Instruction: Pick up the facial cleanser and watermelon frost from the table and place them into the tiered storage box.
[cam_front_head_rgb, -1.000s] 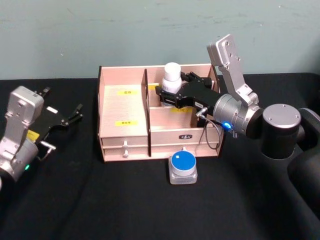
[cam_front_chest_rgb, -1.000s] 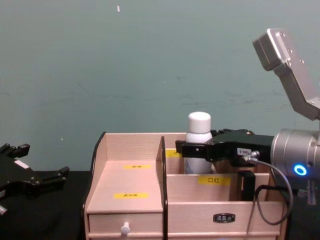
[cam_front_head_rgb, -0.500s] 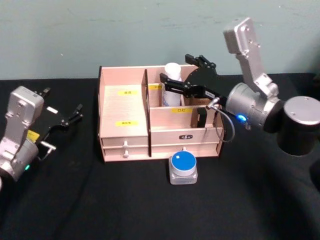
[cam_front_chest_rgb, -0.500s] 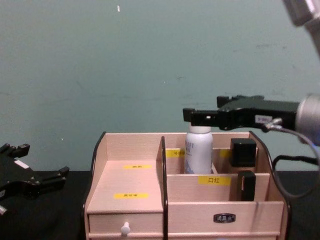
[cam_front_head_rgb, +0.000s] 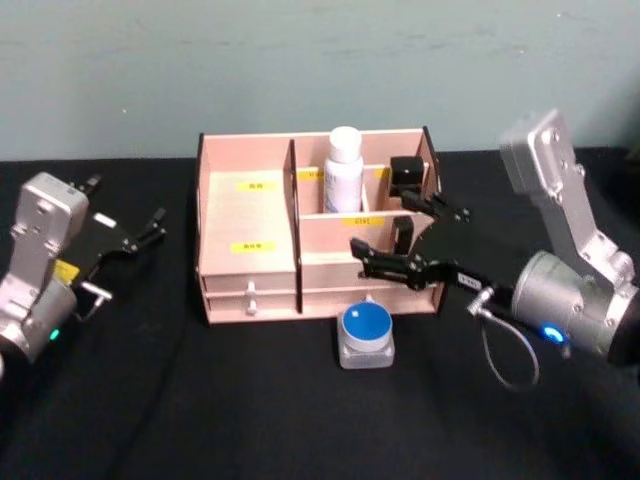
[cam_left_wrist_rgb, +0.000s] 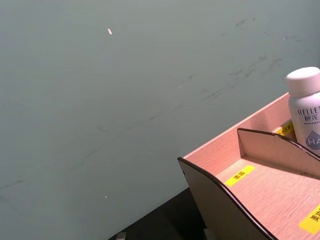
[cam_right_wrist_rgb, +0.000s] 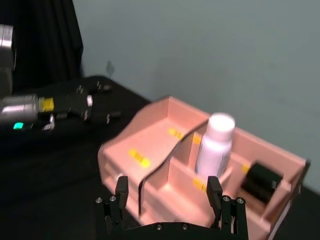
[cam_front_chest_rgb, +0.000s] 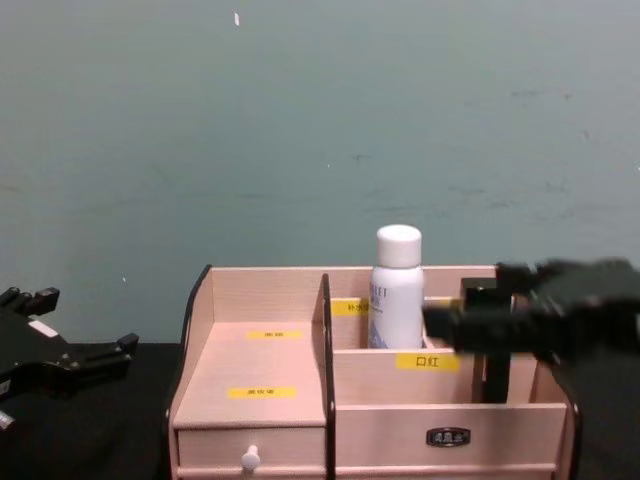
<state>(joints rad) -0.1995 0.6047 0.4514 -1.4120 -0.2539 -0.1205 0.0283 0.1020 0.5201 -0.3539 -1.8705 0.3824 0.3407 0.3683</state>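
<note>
**Bottle in box, jar on table**

A white bottle stands upright at the box's back edge, a black case beside it. A blue-lidded jar sits on the tabletop just before the box's front edge. The right gripper hovers by the front right corner, fingers spread and empty. The left gripper hangs near the tabletop's left edge, fingers apart

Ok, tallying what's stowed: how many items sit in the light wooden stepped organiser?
3: a white capped bottle upright at the back, a black box in the back right corner, and a dark upright item in the tier just in front. The closed drawers could hide more.
</note>
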